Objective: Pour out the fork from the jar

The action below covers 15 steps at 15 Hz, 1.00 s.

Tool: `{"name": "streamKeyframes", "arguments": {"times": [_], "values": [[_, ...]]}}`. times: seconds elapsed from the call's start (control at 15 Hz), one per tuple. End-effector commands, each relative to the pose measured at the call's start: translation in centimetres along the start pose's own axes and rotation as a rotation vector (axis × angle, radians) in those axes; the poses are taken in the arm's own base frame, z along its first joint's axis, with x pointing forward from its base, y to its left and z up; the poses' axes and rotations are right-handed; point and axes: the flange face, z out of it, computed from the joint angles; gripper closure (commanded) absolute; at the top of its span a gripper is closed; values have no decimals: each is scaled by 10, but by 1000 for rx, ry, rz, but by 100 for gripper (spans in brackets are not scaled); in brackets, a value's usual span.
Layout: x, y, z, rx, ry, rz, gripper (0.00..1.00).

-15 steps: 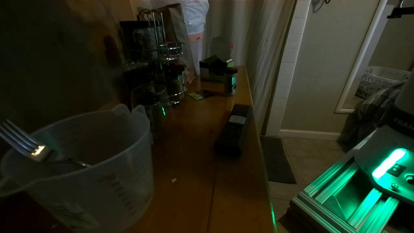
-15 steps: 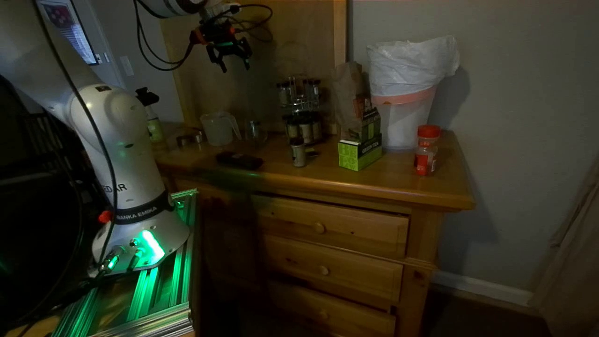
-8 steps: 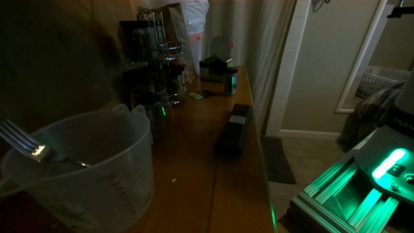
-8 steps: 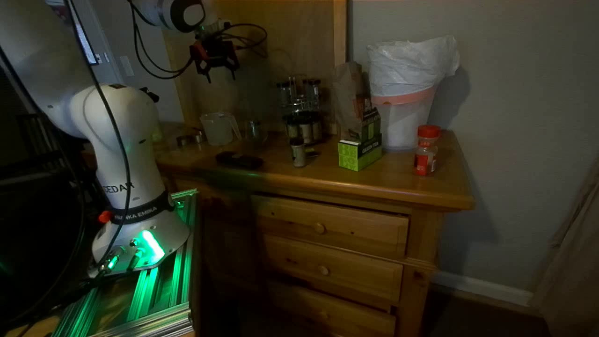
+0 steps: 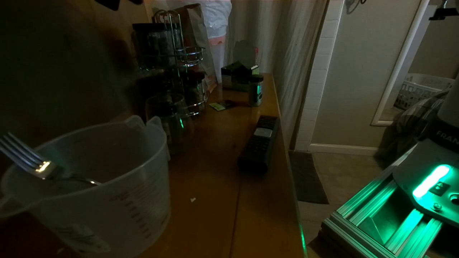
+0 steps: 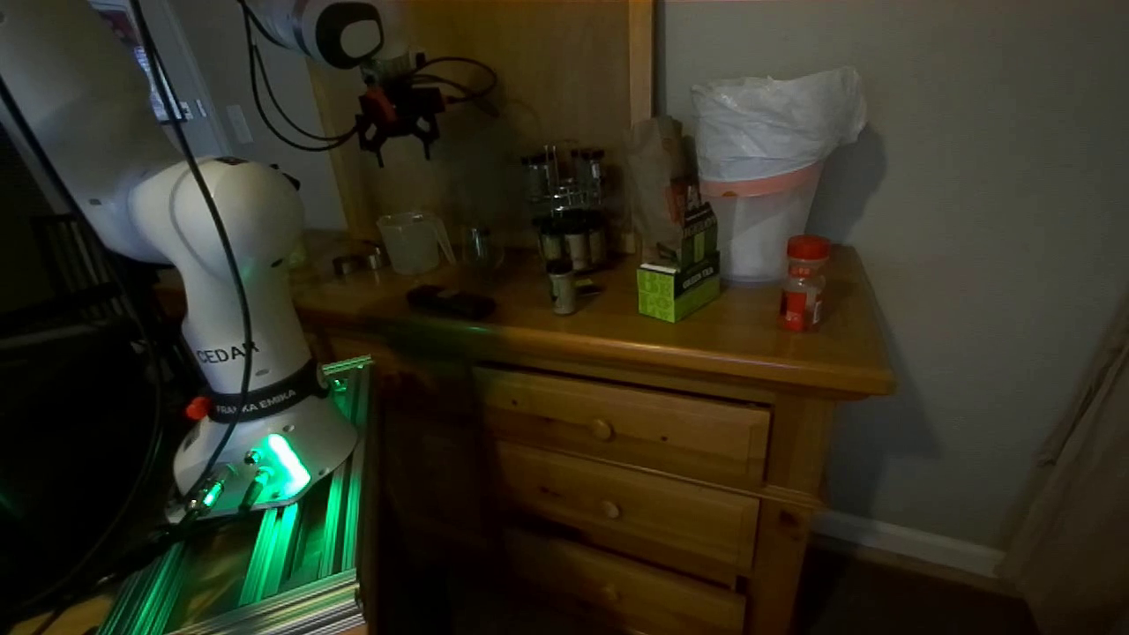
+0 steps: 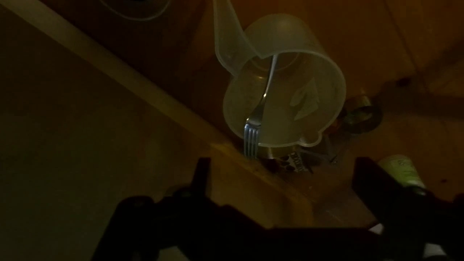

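While the thick white robot arm [image 6: 220,212] is arching over from its green-lit base [image 6: 313,432], I'm seeing the black two-fingered gripper [image 6: 405,159] hanging at its end, pointing down and holding its fingers [image 7: 201,177] well apart. Lower than the gripper and apart from it, a large translucent whitish plastic measuring jug [image 6: 408,242] is standing upright on the brown wooden dresser [image 6: 617,346]. Inside it, a slim silvery metal fork [image 7: 256,116] is leaning, tines jutting over the rim, toward the fingers in the wrist view.

Our white, rounded arm [image 6: 260,207] reaches over the tan wooden dresser [image 6: 609,331]. We hang our black two-fingered gripper [image 6: 405,159] toward the back edge, spread wide, aimed downward.
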Motion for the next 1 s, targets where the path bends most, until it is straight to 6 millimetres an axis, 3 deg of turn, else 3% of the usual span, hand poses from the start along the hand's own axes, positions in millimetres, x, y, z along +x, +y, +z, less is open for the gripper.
{"name": "streamKeyframes", "arguments": {"times": [0.0,0.53,0.93], "values": [[-12,-15,-1,80,-19,-186,0],[-47,-13,11,222,-196,-573,0],[-38,-8,34,218,-277,-572,0]]}}
